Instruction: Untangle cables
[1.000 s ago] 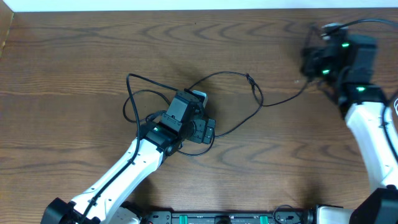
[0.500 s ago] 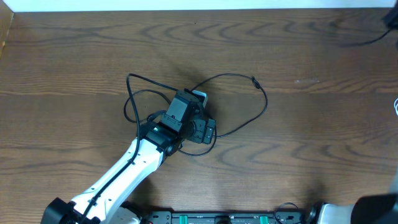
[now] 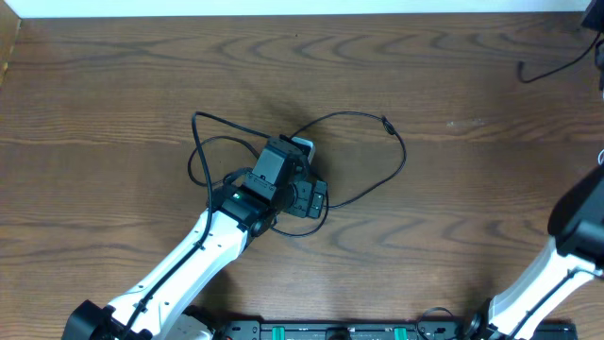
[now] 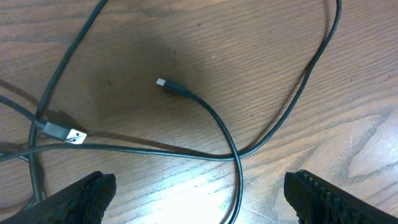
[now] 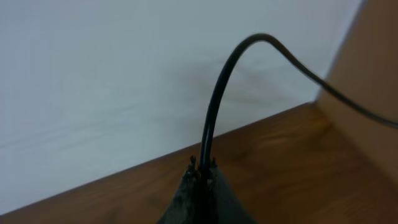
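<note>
Over the last second the right arm [image 3: 571, 250] has swung out of the far corner of the overhead view. The black cord it was dragging no longer runs back to the heap. The freed cable [image 3: 552, 62] now lies well apart from the rest, trailing off toward the table's right edge. The right pincer [image 5: 202, 183] is clamped shut on that cord, which rises straight from between its fingertips and arcs away to the pincer's right. A white wall [image 5: 93, 62] stands beyond it. The pincer itself is outside the overhead frame.

The left pincer [image 4: 202, 196] has not shifted. It hangs spread wide and empty directly over the remaining cables [image 3: 212, 156], its fingertips [image 4: 93, 190] at either side of the wrist view. Ahead of it a small plug [image 4: 169, 85] lies loose on the table [image 4: 261, 37]. To the pincer's left a silver-tipped plug [image 4: 62, 132] sits where several strands cross. A long loop [image 3: 401, 161] sweeps out on the pincer's right and curves back to the heap.

As I judge it, one cord is out, so the task has advanced by a strand. The strands crossing below the left pincer still look caught together. The next grasp probably wants one of those loose plug ends, lifted clear while the rest stays down. A grab at the crossing risks dragging the whole bundle.
</note>
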You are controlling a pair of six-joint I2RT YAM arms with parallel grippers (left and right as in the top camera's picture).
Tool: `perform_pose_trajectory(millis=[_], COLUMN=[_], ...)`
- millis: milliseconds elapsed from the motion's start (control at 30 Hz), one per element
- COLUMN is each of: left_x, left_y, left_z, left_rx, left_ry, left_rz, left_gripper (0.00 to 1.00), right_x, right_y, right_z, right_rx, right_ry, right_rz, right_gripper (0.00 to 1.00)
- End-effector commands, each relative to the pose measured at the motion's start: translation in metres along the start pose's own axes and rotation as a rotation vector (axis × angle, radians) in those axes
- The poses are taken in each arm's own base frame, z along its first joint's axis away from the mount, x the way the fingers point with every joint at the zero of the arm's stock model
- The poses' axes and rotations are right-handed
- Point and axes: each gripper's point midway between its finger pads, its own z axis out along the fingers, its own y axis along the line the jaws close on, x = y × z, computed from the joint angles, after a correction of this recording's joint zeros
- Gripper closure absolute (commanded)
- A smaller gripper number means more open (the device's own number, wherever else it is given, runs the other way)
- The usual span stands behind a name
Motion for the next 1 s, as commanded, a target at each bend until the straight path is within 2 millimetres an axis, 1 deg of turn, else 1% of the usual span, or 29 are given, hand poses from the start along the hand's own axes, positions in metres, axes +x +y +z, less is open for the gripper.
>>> perform_pose_trajectory(millis=[0,33,67,133,167,200,233,300,333,367,400,467,500,567,600,667,733,833,900,933,967], left_x=[0.003,0.003,0.003,0.003,0.003,0.003,0.003,0.003,0.003,0.003,0.003,0.003,0.003,0.003,0.003,0.003,0.003,0.003,0.003,0.003,0.003], left_y=[0.004,0.004,0.004,0.004,0.004,0.004,0.004,0.004,0.004,0.004,0.004,0.004,0.004,0.004,0.004,0.004,0.004,0.004,0.004,0.004,0.004], left_z=[0.003,0.003,0.003,0.003,0.003,0.003,0.003,0.003,0.003,0.003,0.003,0.003,0.003,0.003,0.003,0.003,0.003,0.003,0.003,0.003,0.003], left_rx=[-0.012,-0.012,-0.012,-0.012,-0.012,-0.012,-0.012,-0.012,-0.012,-0.012,-0.012,-0.012,-0.012,-0.012,-0.012,-0.012,-0.012,-0.012,-0.012,-0.012,-0.012], left_ry=[0.012,0.012,0.012,0.012,0.012,0.012,0.012,0.012,0.012,0.012,0.012,0.012,0.012,0.012,0.012,0.012,0.012,0.012,0.012,0.012,0.012], left_rz=[0.003,0.003,0.003,0.003,0.003,0.003,0.003,0.003,0.003,0.003,0.003,0.004,0.003,0.003,0.003,0.003,0.003,0.003,0.003,0.003,0.003], left_gripper=[0.07,0.07,0.07,0.07,0.07,0.07,0.07,0.07,0.07,0.07,0.07,0.07,0.07,0.07,0.07,0.07,0.07,0.07,0.07,0.07,0.07], right_x=[-0.06,-0.069,-0.082,-0.096,-0.099,-0.093,-0.083,-0.042,-0.009,0.026,0.058,0.109,0.132,0.157,0.166,0.172,0.18,0.186,0.18,0.173,0.153], right_y=[-0.027,-0.029,-0.031,-0.034,-0.036,-0.039,-0.044,-0.055,-0.06,-0.063,-0.065,-0.067,-0.066,-0.065,-0.065,-0.066,-0.068,-0.07,-0.067,-0.066,-0.066], right_z=[0.002,0.004,0.007,0.014,0.021,0.028,0.037,0.062,0.077,0.089,0.098,0.104,0.104,0.099,0.095,0.085,0.074,0.054,0.041,0.033,0.018], right_rx=[0.142,0.157,0.171,0.174,0.178,0.189,0.207,0.241,0.252,0.259,0.26,0.261,0.261,0.262,0.265,0.268,0.279,0.286,0.286,0.287,0.294], right_ry=[-0.142,-0.164,-0.199,-0.245,-0.262,-0.257,-0.237,-0.153,-0.073,0.014,0.101,0.246,0.317,0.409,0.447,0.5,0.558,0.639,0.666,0.671,0.66], right_rz=[-0.097,-0.097,-0.094,-0.089,-0.077,-0.061,-0.049,-0.021,-0.014,-0.016,-0.019,-0.016,-0.011,-0.006,-0.001,-0.002,0.022,0.031,0.029,0.028,0.035], right_gripper=[0.99,0.99,0.99,0.99,0.99,0.99,0.99,0.99,0.96,0.9,0.79,0.43,0.33,0.19,0.12,0.02,0.01,0.01,0.01,0.01,0.01])
